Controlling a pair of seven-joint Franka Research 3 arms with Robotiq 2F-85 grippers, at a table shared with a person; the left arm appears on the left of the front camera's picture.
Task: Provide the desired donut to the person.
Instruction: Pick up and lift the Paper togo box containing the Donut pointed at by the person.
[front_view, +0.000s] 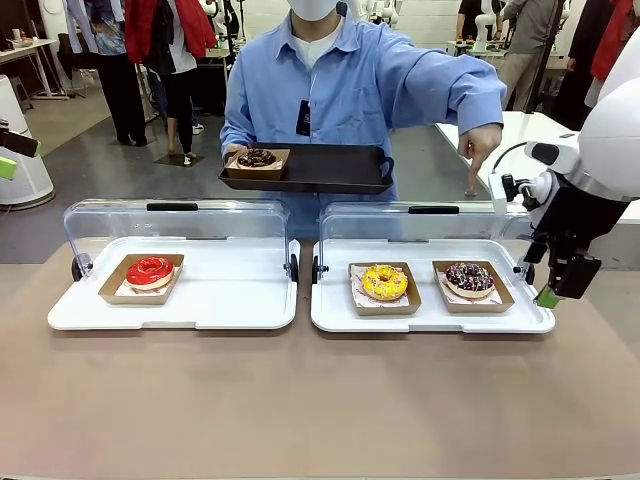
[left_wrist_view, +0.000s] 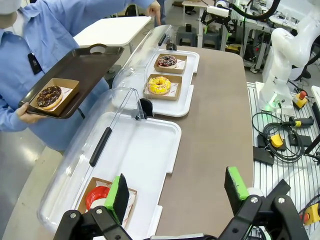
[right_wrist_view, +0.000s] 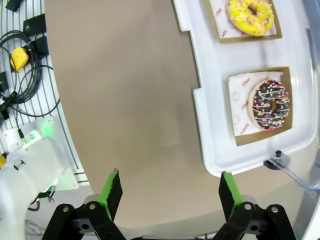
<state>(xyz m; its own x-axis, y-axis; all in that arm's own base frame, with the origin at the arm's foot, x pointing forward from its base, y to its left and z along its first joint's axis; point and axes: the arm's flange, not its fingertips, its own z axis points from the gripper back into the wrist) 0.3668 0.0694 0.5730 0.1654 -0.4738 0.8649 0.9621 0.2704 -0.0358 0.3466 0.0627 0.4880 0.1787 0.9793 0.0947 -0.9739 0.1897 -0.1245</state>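
**Q:** Tool status, and anything obscured?
**A:** Left tool (left_wrist_view: 176, 185): fingers apart, empty. One finger covers part of the red donut (left_wrist_view: 93, 197). Right tool (right_wrist_view: 170, 175): fingers apart, empty, over the tabletop (front_view: 320, 400) just beside the right white tray (front_view: 330, 312).

**Q:** Where is the sprinkled donut (front_view: 469, 278), and how does it lie?
**A:** It is rightmost on that tray, beside the yellow donut (front_view: 385, 282). It lies flat, hole up. It is round, so it has no long axis. Beyond it, the person's hand (front_view: 482, 150) points one finger downward.

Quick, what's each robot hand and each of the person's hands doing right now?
Left gripper: open, empty.
Right gripper: open, empty.
Person's tray hand: holding the black tray.
Person's pointing hand: pointing down, holding nothing.
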